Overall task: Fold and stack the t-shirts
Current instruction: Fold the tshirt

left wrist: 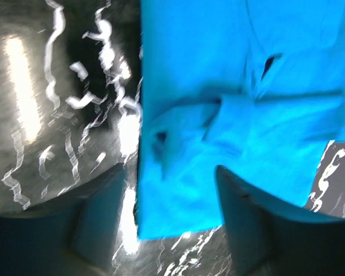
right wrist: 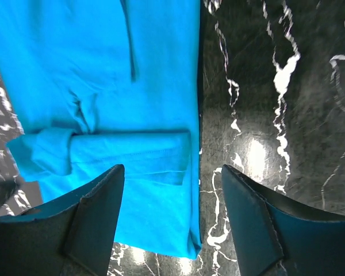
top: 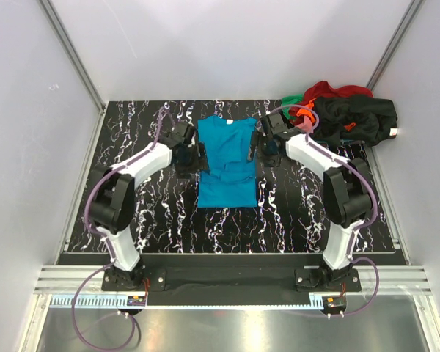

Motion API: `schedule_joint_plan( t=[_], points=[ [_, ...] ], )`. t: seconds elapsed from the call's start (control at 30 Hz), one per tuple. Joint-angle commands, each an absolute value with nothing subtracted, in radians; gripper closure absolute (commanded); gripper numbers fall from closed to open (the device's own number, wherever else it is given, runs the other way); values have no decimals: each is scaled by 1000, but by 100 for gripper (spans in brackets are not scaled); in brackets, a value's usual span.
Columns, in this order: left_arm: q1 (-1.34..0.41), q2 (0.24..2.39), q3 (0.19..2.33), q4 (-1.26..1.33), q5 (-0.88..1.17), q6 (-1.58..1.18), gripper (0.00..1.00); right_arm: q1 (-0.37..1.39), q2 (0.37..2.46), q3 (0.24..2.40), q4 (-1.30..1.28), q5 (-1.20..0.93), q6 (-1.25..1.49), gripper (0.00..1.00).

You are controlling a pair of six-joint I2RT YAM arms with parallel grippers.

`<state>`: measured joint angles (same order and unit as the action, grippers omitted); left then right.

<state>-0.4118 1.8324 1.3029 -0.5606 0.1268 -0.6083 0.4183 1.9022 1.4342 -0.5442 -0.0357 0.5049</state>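
A bright teal-blue t-shirt (top: 226, 163) lies flat in the middle of the black marbled table, its sides and sleeves folded inward into a long strip. My left gripper (top: 200, 157) is open at the shirt's left edge. In the left wrist view the jaws straddle the shirt's edge (left wrist: 178, 190). My right gripper (top: 255, 147) is open at the shirt's right edge. In the right wrist view its fingers (right wrist: 98, 218) stand apart over the folded edge (right wrist: 161, 190). A pile of black, red, green and orange t-shirts (top: 348, 116) lies at the back right.
The table (top: 161, 220) is black with white veins and has white walls on three sides. The pile of shirts sits close behind my right arm (top: 330, 169). A metal rail (top: 227, 282) runs along the near edge by the arm bases.
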Motion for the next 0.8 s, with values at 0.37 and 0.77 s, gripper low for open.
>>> schedule_joint_plan(
  t=[0.37,0.77],
  points=[
    [-414,1073,1134,-892,-341,-370,11,623,1782,1393,-566,-49,534,28],
    [-422,925,1006,-874,-514,-407,12,703,2143,1649,-675,54,531,31]
  ],
)
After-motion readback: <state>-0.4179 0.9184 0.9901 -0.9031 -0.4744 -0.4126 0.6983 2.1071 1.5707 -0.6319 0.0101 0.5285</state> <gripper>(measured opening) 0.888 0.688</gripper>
